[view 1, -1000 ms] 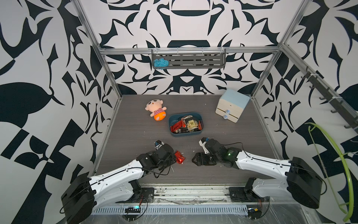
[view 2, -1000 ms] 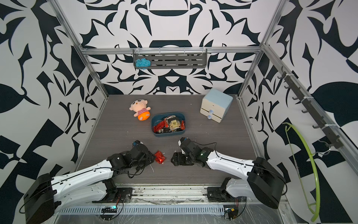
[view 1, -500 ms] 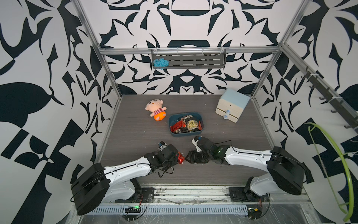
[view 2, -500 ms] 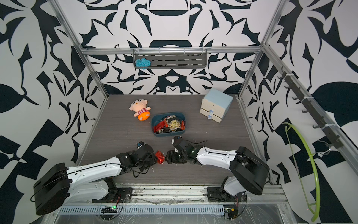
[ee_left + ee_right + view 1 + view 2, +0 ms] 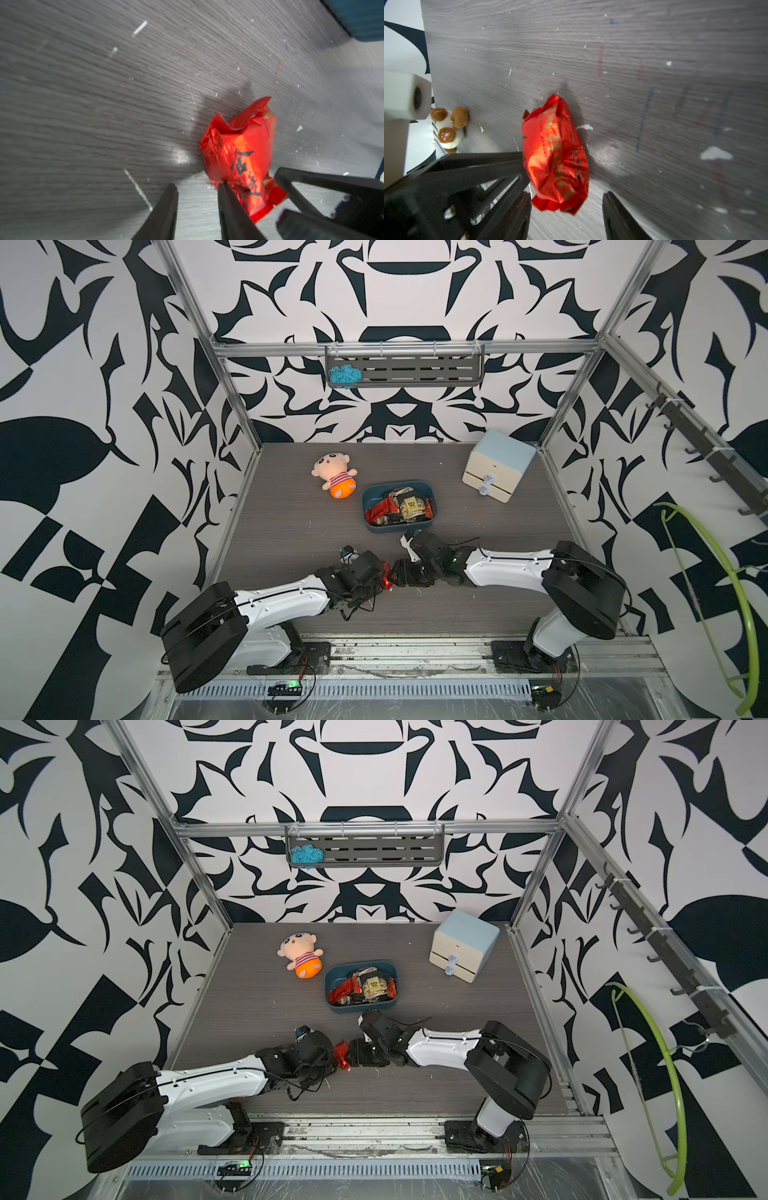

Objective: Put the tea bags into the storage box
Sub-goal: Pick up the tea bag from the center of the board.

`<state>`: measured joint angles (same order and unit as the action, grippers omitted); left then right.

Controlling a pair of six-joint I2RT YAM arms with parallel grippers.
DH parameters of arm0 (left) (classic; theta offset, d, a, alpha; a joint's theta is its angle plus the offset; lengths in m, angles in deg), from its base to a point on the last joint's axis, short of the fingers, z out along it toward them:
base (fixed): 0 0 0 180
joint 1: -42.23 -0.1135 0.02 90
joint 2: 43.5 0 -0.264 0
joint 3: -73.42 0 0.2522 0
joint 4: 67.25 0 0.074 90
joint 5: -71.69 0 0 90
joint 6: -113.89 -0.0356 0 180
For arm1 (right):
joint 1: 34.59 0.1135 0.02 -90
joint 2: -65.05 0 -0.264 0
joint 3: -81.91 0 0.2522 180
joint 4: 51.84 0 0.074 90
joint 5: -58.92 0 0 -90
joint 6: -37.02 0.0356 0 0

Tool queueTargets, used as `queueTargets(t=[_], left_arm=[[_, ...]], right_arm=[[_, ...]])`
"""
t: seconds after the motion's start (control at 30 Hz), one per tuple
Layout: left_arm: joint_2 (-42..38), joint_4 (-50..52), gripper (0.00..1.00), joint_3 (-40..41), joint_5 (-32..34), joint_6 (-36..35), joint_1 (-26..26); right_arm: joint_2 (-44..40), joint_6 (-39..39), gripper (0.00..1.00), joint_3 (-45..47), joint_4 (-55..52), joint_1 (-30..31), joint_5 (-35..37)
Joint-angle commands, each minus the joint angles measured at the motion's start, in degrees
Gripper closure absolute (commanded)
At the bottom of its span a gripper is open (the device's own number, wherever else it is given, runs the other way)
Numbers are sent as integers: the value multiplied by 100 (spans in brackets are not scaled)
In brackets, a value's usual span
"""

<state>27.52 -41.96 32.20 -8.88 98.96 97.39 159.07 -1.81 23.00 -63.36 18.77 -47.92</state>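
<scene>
One red bag [image 5: 386,575] lies crumpled on the table [image 5: 291,531] near the front edge, between the two grippers and apart from the box [image 5: 399,529]. The left gripper [image 5: 198,185] has its jaws parted with nothing between them; one finger's outer side touches the bag. The right gripper [image 5: 566,194] is spread, its jaws flanking the bag's end without pinching it. Other bags [image 5: 399,508] lie in the box.

The red tea bag [image 5: 239,158] carries black brush-written Chinese characters, the first reading 金. Its gold print is too blurred to read.
</scene>
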Motion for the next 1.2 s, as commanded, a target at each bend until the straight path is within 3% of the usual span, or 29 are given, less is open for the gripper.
queueTargets(t=[0.0,0.13,0.37,0.67,0.9,1.17], left_arm=[[-18,19,62,113,67,16,19],[-13,24,62,128,75,16,13],[16,-24,62,177,85,43,14],[-178,169,62,173,133,37,16],[-1166,766,62,212,281,8,20],[-2583,1612,62,292,666,15,13]], right_arm=[[111,55,41,-257,211,28,-83],[331,115,43,-329,281,29,-144],[540,265,56,-278,424,86,-162],[508,332,93,-227,534,172,-154],[-317,105,100,32,-167,166,182],[-2381,-485,100,272,-2877,157,1641]])
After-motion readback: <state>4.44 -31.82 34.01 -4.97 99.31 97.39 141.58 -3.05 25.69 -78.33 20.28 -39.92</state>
